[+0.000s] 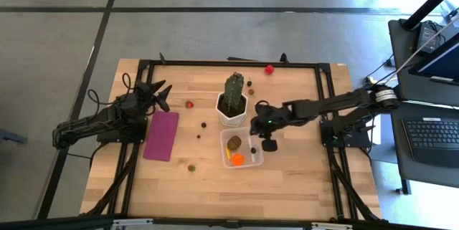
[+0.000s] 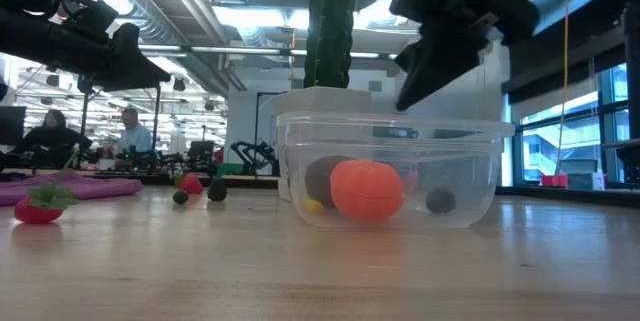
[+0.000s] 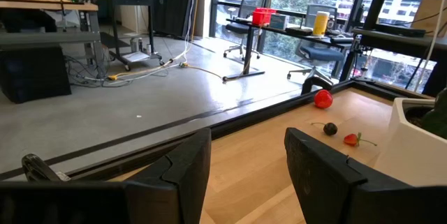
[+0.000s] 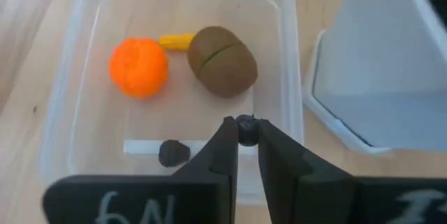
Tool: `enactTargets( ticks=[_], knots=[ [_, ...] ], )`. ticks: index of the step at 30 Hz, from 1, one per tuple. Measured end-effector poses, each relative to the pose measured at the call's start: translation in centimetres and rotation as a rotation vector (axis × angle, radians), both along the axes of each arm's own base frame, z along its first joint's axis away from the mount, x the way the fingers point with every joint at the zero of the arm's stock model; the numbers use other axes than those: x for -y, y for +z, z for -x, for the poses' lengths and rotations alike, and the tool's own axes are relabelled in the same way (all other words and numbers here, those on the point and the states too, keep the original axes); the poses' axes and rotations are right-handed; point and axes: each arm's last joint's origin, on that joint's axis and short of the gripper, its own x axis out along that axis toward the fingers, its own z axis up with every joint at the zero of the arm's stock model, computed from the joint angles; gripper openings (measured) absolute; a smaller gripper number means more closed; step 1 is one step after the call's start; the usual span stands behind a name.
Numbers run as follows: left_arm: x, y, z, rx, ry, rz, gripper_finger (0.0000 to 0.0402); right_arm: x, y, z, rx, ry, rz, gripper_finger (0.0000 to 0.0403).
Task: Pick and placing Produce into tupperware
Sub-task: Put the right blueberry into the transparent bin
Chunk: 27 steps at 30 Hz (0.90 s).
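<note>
Pinched between the right pincer (image 4: 243, 135) fingertips, a small dark piece of produce (image 4: 246, 129) hangs over the tupperware (image 4: 63, 123), which sits right of the magenta mat on the tabletop (image 1: 301, 180). This looks like the placing step; next comes release. Far left, the left pincer (image 3: 246, 155) waits spread, empty.

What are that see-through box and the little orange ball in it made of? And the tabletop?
The box looks like clear, glossy plastic: its contents show through the walls and its rim catches light. The orange ball seems to be matte moulded plastic or rubber with a dimpled skin, probably a toy orange. The tabletop looks like pale wood planks with visible grain.
</note>
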Motion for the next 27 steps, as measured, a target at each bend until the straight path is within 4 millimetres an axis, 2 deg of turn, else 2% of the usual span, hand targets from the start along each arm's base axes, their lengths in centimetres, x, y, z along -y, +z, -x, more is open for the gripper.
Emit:
enactTargets(
  ticks=[7, 12, 22, 27],
  knots=[
    [0.0, 0.0, 0.0, 0.0, 0.0, 0.0, 0.0176, -1.0, -2.1, -3.3, -0.113, -0.041, -0.037, 0.0047],
    [0.0, 0.0, 0.0, 0.0, 0.0, 0.0, 0.0176, -1.8, -3.5, -4.6, -0.198, -0.065, -0.053, 0.0049],
    [0.0, 0.0, 0.0, 0.0, 0.0, 0.0, 0.0176, -2.6, -3.6, -5.2, -0.226, -0.082, -0.071, 0.0057],
    [0.0, 0.0, 0.0, 0.0, 0.0, 0.0, 0.0176, -2.5, -3.6, -5.2, -0.234, -0.135, -0.107, 0.0107]
  ],
)
